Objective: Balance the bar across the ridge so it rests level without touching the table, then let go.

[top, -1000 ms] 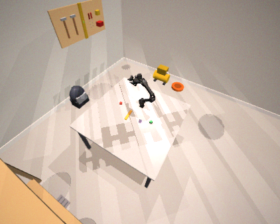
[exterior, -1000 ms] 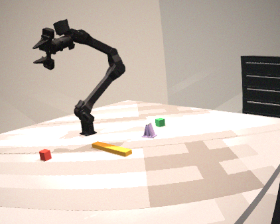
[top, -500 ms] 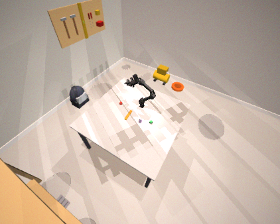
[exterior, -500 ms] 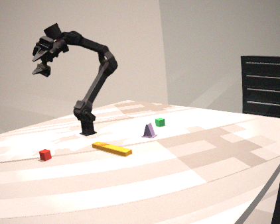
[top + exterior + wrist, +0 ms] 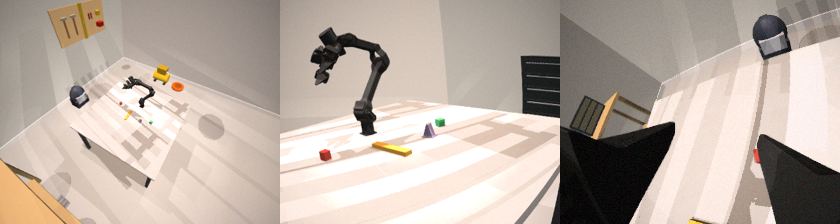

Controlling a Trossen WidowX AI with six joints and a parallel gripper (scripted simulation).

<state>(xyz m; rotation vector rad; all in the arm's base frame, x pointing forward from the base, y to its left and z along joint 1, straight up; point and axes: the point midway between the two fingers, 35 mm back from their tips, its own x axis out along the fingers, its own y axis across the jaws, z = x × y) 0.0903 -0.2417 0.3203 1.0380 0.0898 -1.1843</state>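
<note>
Yellow bar (image 5: 128,114) (image 5: 391,149) (image 5: 701,221) lies flat on worktop (image 5: 109,130) (image 5: 413,185) (image 5: 705,165), well below the raised hand (image 5: 125,87) (image 5: 319,77) (image 5: 716,133), fingers spread, holding nothing.

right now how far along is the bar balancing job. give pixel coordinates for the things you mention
Nothing looks finished: the yellow bar (image 5: 128,114) (image 5: 391,149) lies flat on the table (image 5: 109,139) (image 5: 419,179), beside the purple ridge (image 5: 140,120) (image 5: 428,130) rather than on it. Nothing is in hand; the gripper (image 5: 322,77) (image 5: 716,133) is open, up in the air. Left: grasp the bar, lift it, set it level across the ridge, then let go.
</note>
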